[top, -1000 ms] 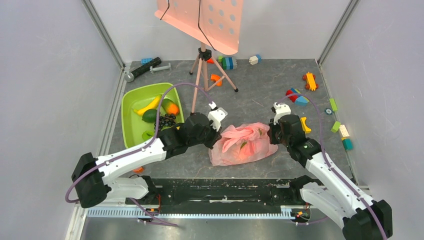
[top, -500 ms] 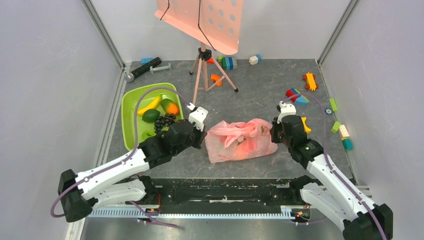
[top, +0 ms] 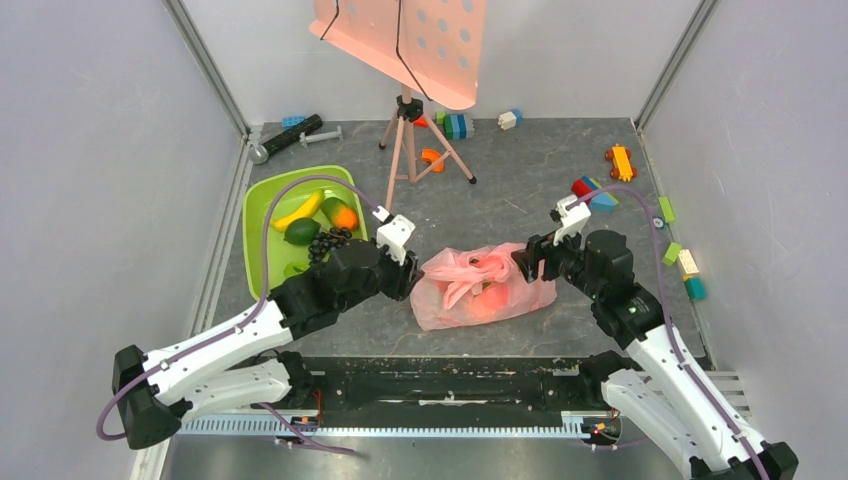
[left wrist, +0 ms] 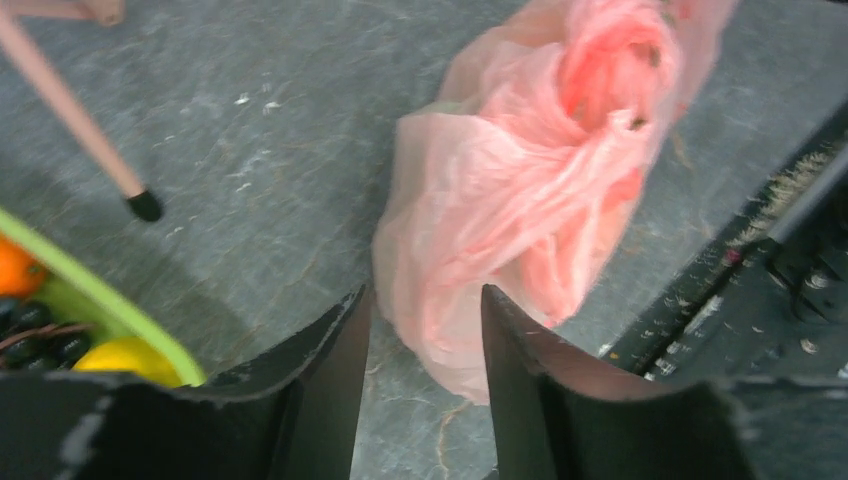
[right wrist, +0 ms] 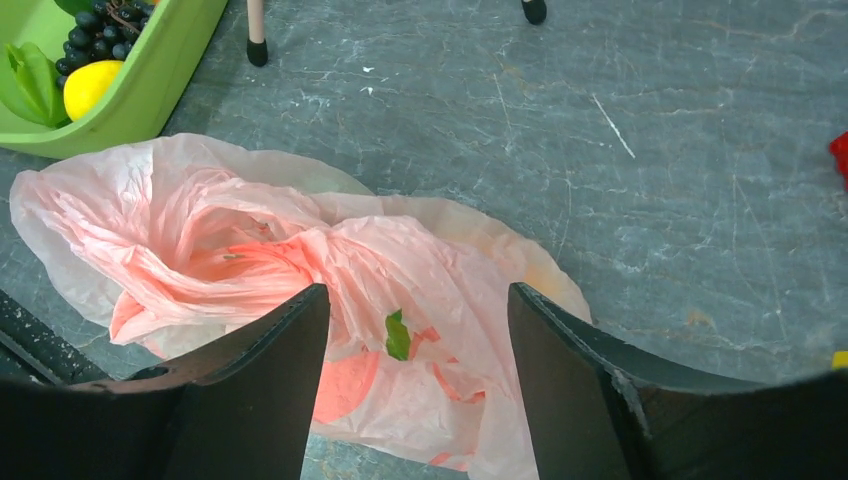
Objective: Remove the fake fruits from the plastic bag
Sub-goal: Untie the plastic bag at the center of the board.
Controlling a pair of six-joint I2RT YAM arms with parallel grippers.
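The green tray (top: 285, 188) by the counter's left edge holds a banana (top: 297, 210), a lime (top: 299, 232), an orange (top: 346, 217) and grapes (top: 328, 243). The plastic bag (top: 485, 285) lies crumpled near the middle of the near edge, and a round red shape (right wrist: 345, 385) shows through it, probably a fruit. The left gripper (left wrist: 425, 295) and the right gripper (right wrist: 418, 300) flank the bag, jaws apart and empty. The next move likely calls for pinching the film and opening it.
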